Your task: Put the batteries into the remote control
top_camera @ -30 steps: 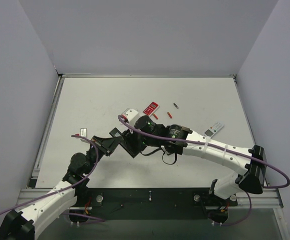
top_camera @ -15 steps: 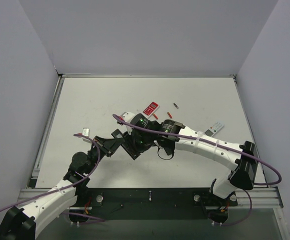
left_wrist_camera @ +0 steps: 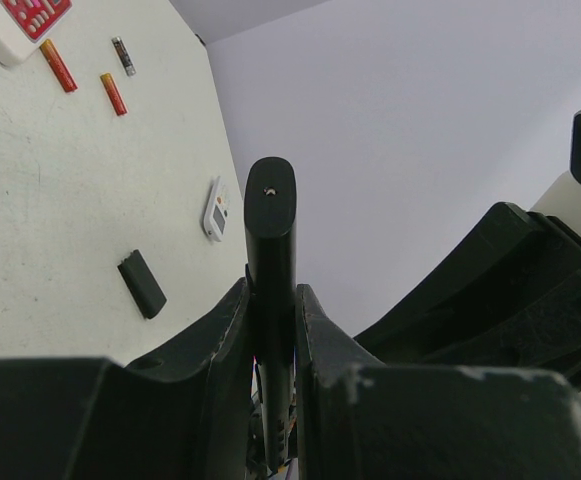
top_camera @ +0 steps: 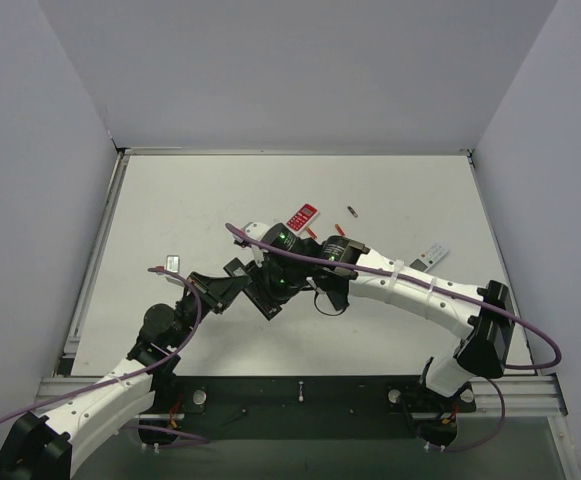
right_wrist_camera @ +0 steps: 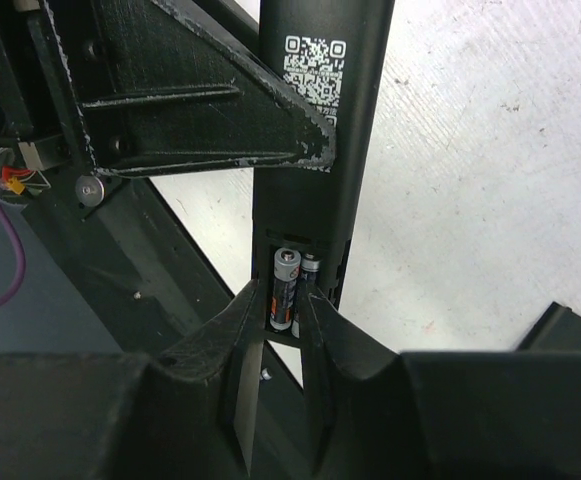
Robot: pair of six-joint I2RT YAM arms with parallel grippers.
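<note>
My left gripper [top_camera: 238, 283] is shut on the long black remote control [left_wrist_camera: 270, 240] and holds it edge-up above the table. In the right wrist view the remote [right_wrist_camera: 320, 150] shows its back, with a QR label and an open battery bay. My right gripper [right_wrist_camera: 285, 305] is closing on a battery [right_wrist_camera: 286, 285] lying in the bay's left slot. A second battery [right_wrist_camera: 311, 272] sits beside it. Two loose orange batteries [left_wrist_camera: 57, 65] [left_wrist_camera: 113, 93] and a darker one [left_wrist_camera: 123, 56] lie on the table. In the top view my right gripper [top_camera: 275, 287] is over the remote.
A red-and-white remote [top_camera: 301, 216] lies behind the grippers, and a small white-grey remote [top_camera: 432, 257] lies to the right. A black battery cover [left_wrist_camera: 142, 284] lies on the table. A small grey piece [top_camera: 172, 263] at the left is part of my left arm. Grey walls enclose the table.
My right arm has lowered its gripper slightly at the remote's open bay. My left gripper has kept hold of the remote and barely moved.
</note>
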